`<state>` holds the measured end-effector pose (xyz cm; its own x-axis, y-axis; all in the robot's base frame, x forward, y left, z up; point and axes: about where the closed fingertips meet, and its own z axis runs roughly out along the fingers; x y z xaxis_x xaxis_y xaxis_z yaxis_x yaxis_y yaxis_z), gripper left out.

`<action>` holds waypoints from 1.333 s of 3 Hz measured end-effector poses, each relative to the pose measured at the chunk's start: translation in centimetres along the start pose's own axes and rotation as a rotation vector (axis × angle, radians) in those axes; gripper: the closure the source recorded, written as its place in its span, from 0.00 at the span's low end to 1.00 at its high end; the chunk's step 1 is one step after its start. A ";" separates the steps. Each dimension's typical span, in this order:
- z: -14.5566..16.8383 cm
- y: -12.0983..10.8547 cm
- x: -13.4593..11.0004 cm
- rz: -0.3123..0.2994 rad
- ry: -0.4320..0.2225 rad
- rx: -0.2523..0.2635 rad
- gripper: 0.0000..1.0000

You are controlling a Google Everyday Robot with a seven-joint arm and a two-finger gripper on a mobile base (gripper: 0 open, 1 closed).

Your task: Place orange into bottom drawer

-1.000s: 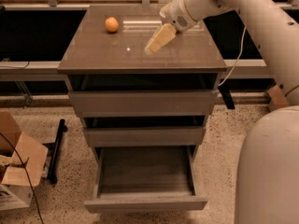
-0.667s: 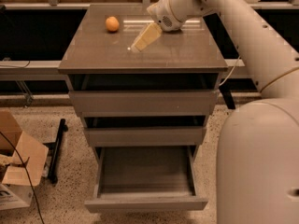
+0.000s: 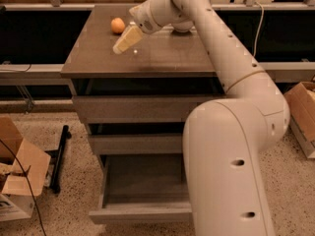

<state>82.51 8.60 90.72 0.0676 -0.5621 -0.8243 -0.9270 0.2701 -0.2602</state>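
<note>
The orange sits on the cabinet top near its back left. My gripper hovers just above the top, a little in front of and to the right of the orange, not touching it, and angled down to the left. The bottom drawer is pulled out and I see nothing in its tray. My arm crosses over the right part of the cabinet and hides the drawer's right side.
A white bowl stands at the back of the top, mostly hidden behind my arm. The two upper drawers are closed. Cardboard boxes lie on the floor at the left and right. A black bar lies left of the cabinet.
My gripper has moved left across the cabinet top, closer to the orange. The orange and the drawers have not moved.
</note>
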 end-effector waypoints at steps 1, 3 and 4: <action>3.0 -1.8 -0.7 0.028 -0.045 0.037 0.00; 3.9 -1.5 0.0 0.046 -0.018 0.029 0.00; 4.4 -3.5 1.2 0.087 -0.066 0.112 0.00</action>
<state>87.50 10.44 88.44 0.0161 -0.4812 -0.8765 -0.8837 0.4032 -0.2376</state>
